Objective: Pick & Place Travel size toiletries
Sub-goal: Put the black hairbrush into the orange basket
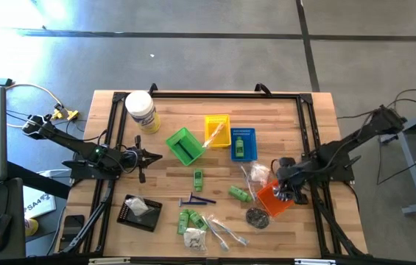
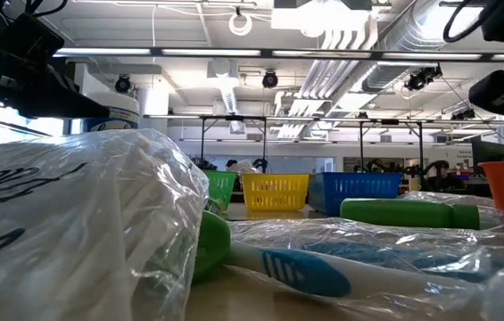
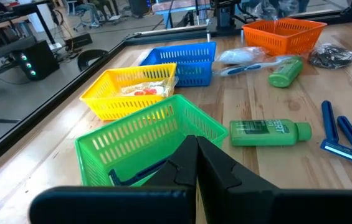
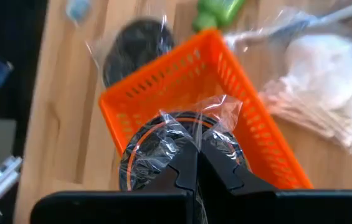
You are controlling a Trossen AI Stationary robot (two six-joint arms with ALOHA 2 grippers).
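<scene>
My right gripper (image 4: 197, 146) is over the orange basket (image 4: 250, 118) at the table's right, shut on a dark round piece in clear wrap (image 4: 182, 140). In the high view this gripper (image 1: 288, 190) covers part of the basket (image 1: 270, 200). A second dark round piece (image 1: 257, 216) lies on the table beside it. A green bottle (image 1: 198, 179), a green tube (image 1: 238, 193), blue razors (image 1: 195, 200) and wrapped toothbrushes (image 1: 226, 232) lie on the table. My left gripper (image 1: 149, 156) waits shut by the green basket (image 1: 184, 146). My right gripper pinches the clear wrap (image 4: 191, 124) around the dark round piece between its two fingertips, coming from above and slanting down. The piece hangs below the fingers over the orange basket.
A yellow basket (image 1: 217, 130) and a blue basket (image 1: 243, 143) stand behind the middle. A white jar (image 1: 141, 110) is at the far left and a black tray (image 1: 140, 212) at the near left. Clear packets (image 1: 255, 174) lie next to the orange basket.
</scene>
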